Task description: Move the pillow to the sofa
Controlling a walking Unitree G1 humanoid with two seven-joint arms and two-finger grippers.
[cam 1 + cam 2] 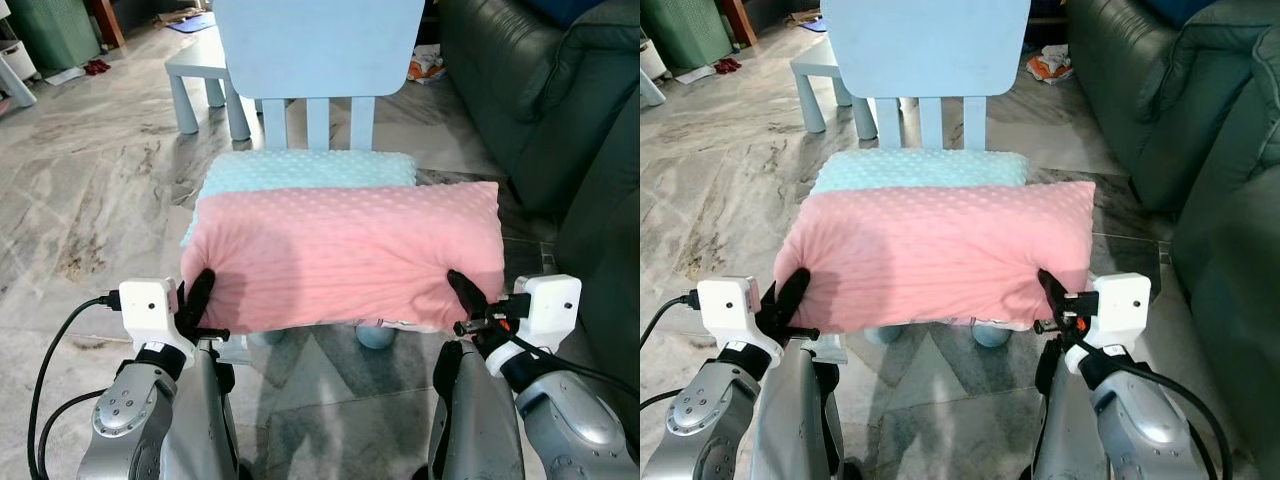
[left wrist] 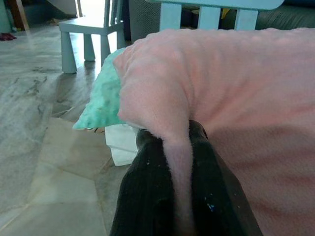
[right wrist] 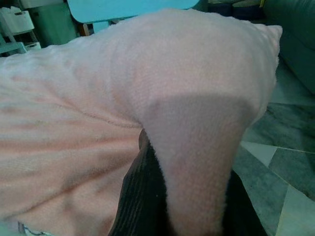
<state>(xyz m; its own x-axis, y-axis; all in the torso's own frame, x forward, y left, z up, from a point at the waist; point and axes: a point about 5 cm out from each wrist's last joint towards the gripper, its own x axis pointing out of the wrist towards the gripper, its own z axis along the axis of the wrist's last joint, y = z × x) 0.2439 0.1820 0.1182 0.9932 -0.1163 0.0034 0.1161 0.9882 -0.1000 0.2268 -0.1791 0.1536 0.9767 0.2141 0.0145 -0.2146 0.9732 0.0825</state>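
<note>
Grip looks to be secured and the carrying is what remains, as I am judging it from where I am standing. Over on the robot's left, the left gripper (image 1: 203,300) is pinching the near left corner of the pink pillow (image 1: 345,255), and its wrist view is showing a fold of pink fleece squeezed between the two black fingers (image 2: 147,196). The pillow itself is lying across the seat of the pale blue child's chair (image 1: 320,50), resting on top of a mint dotted pillow (image 1: 305,168) whose far edge is peeking out behind it, so it is not yet looking lifted clear. Another small blue chair (image 1: 200,60) is standing further back on the marble floor (image 1: 90,190). Moving across, the right gripper (image 1: 466,296) is clamping the near right corner in the same manner, with fleece bunching between its fingers (image 3: 138,196). Beyond that, on the robot's right and just beside the chair, the dark green leather sofa (image 1: 520,90) is waiting with nothing pink on it, so the raising, the turn toward it and the setting down are all still to come.
</note>
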